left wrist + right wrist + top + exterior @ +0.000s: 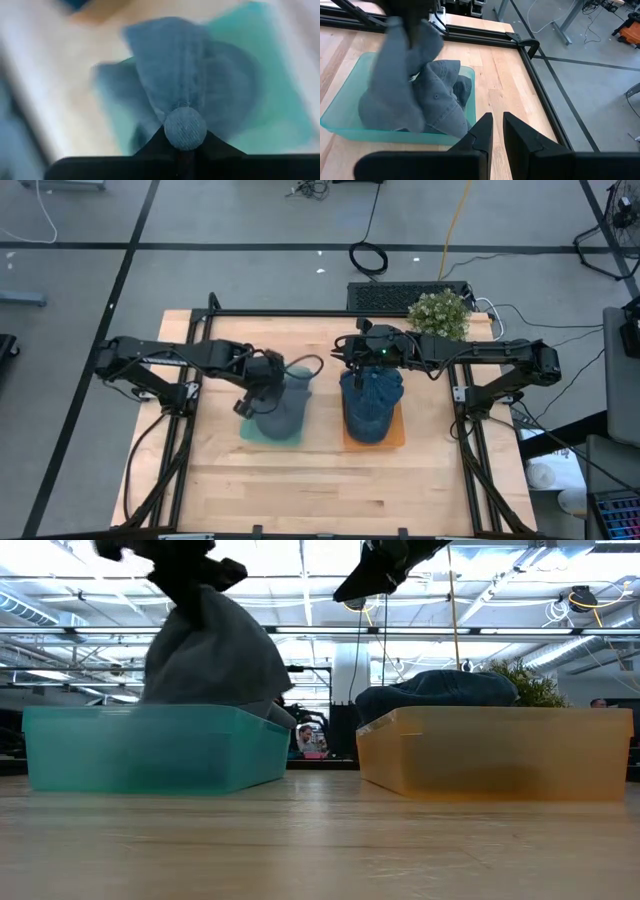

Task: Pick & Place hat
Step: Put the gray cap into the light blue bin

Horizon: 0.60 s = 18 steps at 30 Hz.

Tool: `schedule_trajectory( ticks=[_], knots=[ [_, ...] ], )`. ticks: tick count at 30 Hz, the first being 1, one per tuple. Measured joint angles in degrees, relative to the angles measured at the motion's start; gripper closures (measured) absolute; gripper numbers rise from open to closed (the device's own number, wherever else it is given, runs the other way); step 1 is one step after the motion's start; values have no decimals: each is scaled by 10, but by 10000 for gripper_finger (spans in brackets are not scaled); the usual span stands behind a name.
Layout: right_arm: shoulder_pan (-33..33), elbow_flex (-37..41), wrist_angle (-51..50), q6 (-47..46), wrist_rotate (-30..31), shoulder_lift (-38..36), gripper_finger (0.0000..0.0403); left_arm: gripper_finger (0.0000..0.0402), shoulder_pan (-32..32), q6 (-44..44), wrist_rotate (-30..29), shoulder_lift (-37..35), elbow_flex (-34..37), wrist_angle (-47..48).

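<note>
Grey hat (283,402) – limp, crumpled – clamped in left claw (262,376), right claw (497,131) slightly apart

High view straight down; low view table-level; both share teal bin (272,430).

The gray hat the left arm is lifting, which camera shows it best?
The right wrist view: the gray hat hangs from the left gripper over the teal bin, only partly blurred. The low view shows its side, the high view only its top, and the left wrist view a blurred close-up.
</note>
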<state>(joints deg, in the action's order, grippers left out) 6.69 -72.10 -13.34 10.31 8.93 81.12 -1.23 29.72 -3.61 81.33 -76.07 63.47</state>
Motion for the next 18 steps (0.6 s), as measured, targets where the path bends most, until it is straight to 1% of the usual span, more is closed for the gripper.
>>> schedule_trajectory(
  ticks=[2, 3, 4, 6, 10, 14, 16, 18],
  knots=[
    [0, 0, -1, 0, 0, 0, 373, 376, 0, -68, -62, -1, -2, -9],
    [0, 0, -2, 0, 0, 0, 373, 368, 0, -97, -86, -1, -3, -9],
    [0, 0, -1, 0, 0, 0, 374, 357, 0, -116, -97, -1, -3, -8],
    [0, 0, -1, 0, 0, 0, 375, 332, 1, -131, -98, -1, -3, -8],
    [0, 0, -1, 0, 0, 0, 374, 271, -1, -149, -76, -1, -3, -5],
    [0, 0, -1, 0, 0, 0, 374, 216, -1, -138, -72, -1, -3, -3],
    [0, 0, -1, 0, 0, 0, 375, 193, -1, -118, -91, -1, -3, -3],
    [0, 0, -2, 0, 0, 0, 375, 174, -1, -102, -131, -1, -4, -3]
  ],
)
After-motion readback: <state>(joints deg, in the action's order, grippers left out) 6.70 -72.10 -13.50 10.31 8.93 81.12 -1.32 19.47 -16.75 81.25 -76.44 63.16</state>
